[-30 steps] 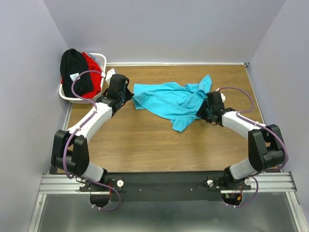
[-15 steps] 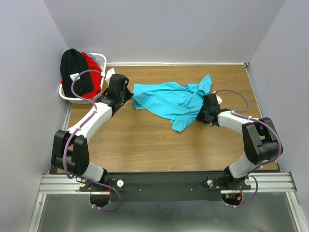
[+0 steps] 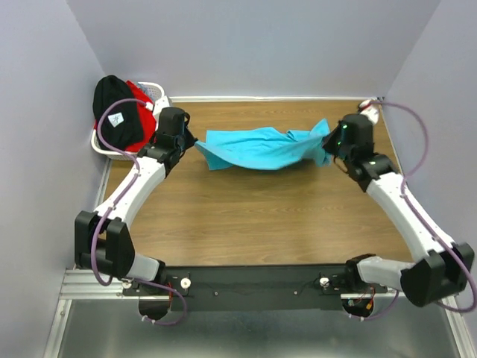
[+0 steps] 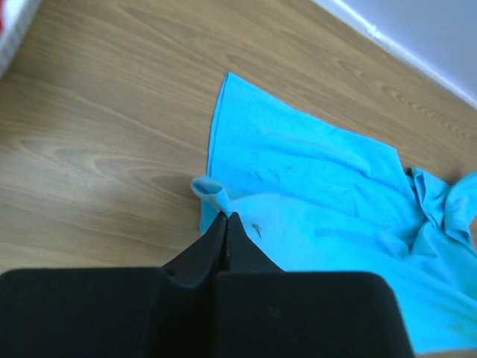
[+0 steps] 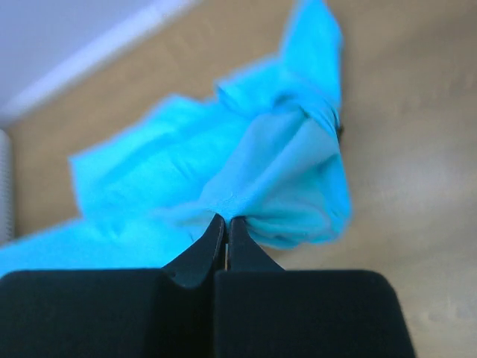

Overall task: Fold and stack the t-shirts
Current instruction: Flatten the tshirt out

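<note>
A bright turquoise t-shirt [image 3: 257,149] hangs stretched between both grippers above the far part of the wooden table [image 3: 246,216]. My left gripper [image 4: 226,216] is shut on a fold at the shirt's left edge [image 4: 216,198]. My right gripper [image 5: 226,218] is shut on bunched cloth [image 5: 276,171] at the shirt's right end. In the top view the left gripper [image 3: 192,143] is at the shirt's left and the right gripper [image 3: 328,142] at its right. A black t-shirt [image 3: 115,112] with a small white label and a red t-shirt [image 3: 141,101] lie piled in the basket.
A white lattice basket [image 3: 112,153] stands at the far left corner beside the left arm. Light walls close the table at the back and both sides. A white strip [image 4: 402,45] runs along the table's far edge.
The right gripper shut on the turquoise shirt's right end and rose toward the far right. The left gripper moved only slightly. The shirt went from lying crumpled to hanging stretched between them.
</note>
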